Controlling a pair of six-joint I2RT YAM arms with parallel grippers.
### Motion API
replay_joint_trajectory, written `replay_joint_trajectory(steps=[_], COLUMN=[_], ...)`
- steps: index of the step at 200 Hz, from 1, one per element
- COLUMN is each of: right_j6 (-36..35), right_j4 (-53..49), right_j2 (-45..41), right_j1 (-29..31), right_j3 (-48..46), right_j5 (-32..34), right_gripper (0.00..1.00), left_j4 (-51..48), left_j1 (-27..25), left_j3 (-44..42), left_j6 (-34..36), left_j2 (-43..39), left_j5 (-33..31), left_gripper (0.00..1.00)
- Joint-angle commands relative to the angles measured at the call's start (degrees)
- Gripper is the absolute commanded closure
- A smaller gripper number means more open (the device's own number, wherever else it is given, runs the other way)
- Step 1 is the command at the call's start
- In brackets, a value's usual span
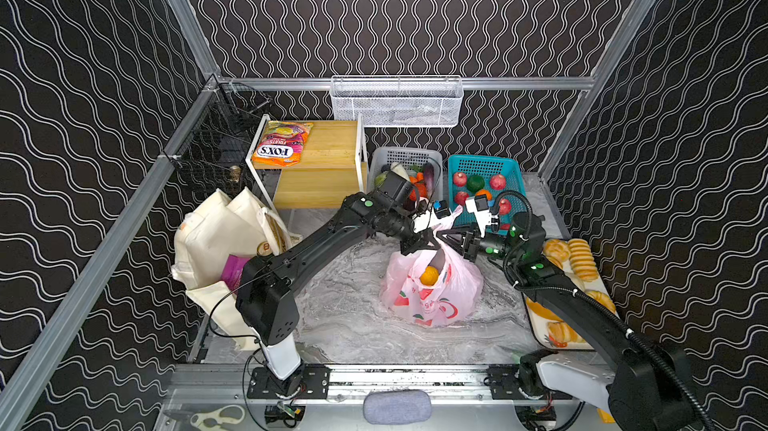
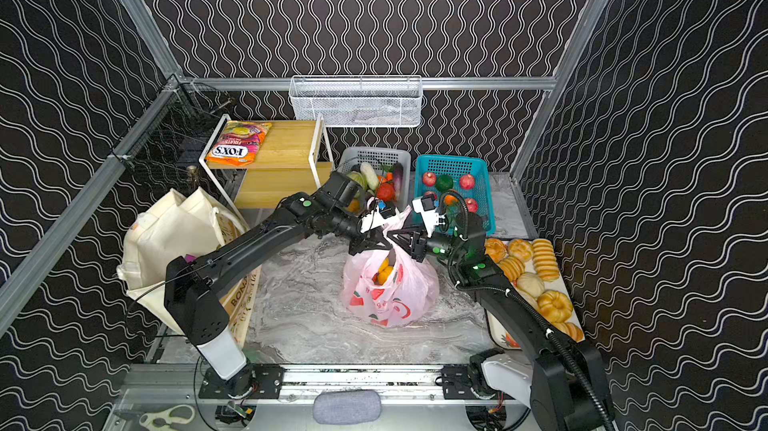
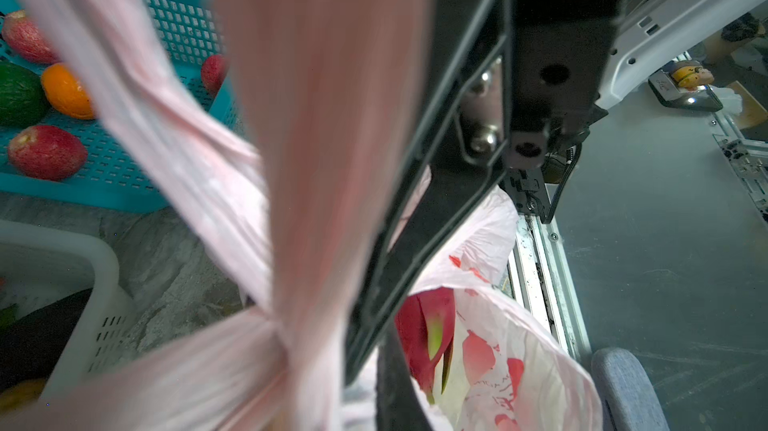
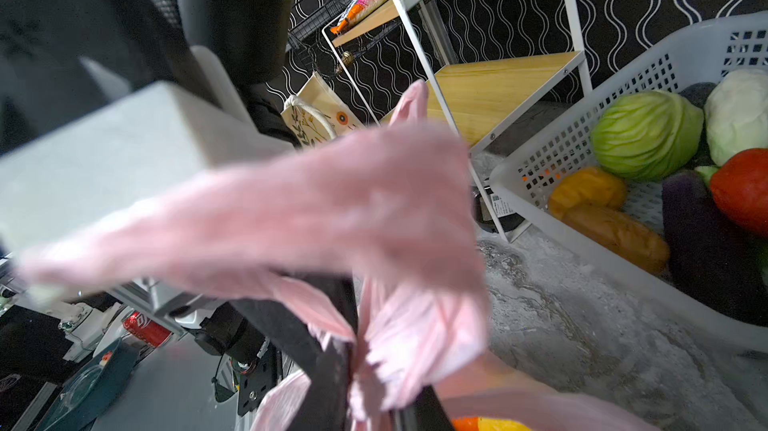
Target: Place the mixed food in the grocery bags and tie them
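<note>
Tying was under way: the pink plastic bag [image 1: 432, 287] sat filled on the counter [image 1: 345, 316], left end effector [image 1: 430, 243] and right end effector [image 1: 444, 238] each clamped on 1 handle [image 3: 316, 117], likely needing crossing and pulling next.

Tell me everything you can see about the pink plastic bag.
The pink plastic bag is thin, translucent and printed with red fruit. It sits bulging on the marble table, mouth partly open, with an orange fruit and a dragon fruit inside. Its handles are pulled up and bunched, pinched by the left hand and right hand.
</note>
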Motion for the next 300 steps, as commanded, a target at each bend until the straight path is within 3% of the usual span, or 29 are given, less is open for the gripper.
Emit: replay_joint_trajectory(steps=[1, 29, 50, 75, 103, 129, 213, 246, 275, 300], right_j6=[0.33, 0.98, 0.82, 0.95, 1.8, 2.11, 2.05, 1.78, 1.27, 1.4], right_j4=[2.38, 3.56, 4.26, 4.33, 5.97, 6.5, 5.6, 4.9, 3.91, 4.09], right_j2=[-0.36, -0.75, -1.36, -1.42, -1.48, -1.22, -0.53, -0.89, -0.38, -0.28], right_j1=[0.04, 0.04, -0.04, -0.12, -0.3, -0.4, -0.44, -0.49, -0.49, -0.41], right_j3=[-0.23, -0.91, -1.42, -1.41, -2.22, -2.18, -1.41, -1.62, -0.76, -0.63], right_j5=[0.35, 0.92, 1.51, 1.61, 1.88, 1.46, 0.29, 0.78, 0.06, -0.24], right_gripper=[0.89, 0.96, 0.99, 0.99, 0.99, 0.99, 0.99, 0.98, 0.98, 0.97], left_j4=[0.8, 1.35, 2.64, 4.19, 5.4, 11.25, 11.99, 16.63, 11.32, 15.02], left_j1=[0.27, 0.79, 1.56, 2.75, 4.57, 8.99, 12.44, 13.66, 13.76, 13.69], left_j3=[0.56, -0.15, -1.48, -3.23, -5.61, -8.95, -1.51, -2.49, 2.6, 0.13], left_j6=[-1.23, -2.81, -4.42, -6.02, -6.64, -13.06, -28.35, -32.39, -30.09, -29.22], left_j2=[-0.04, -0.7, -1.77, -3.66, -6.67, -10.24, -8.03, -7.18, -3.67, -4.36], left_j5=[0.2, -0.92, -0.93, -0.54, -0.07, 2.49, -6.27, -2.92, 0.47, 3.8], left_gripper=[1.0, 0.96, 0.83, 0.59, 0.48, 0.4, 0.37, 0.31, 0.31, 0.31])
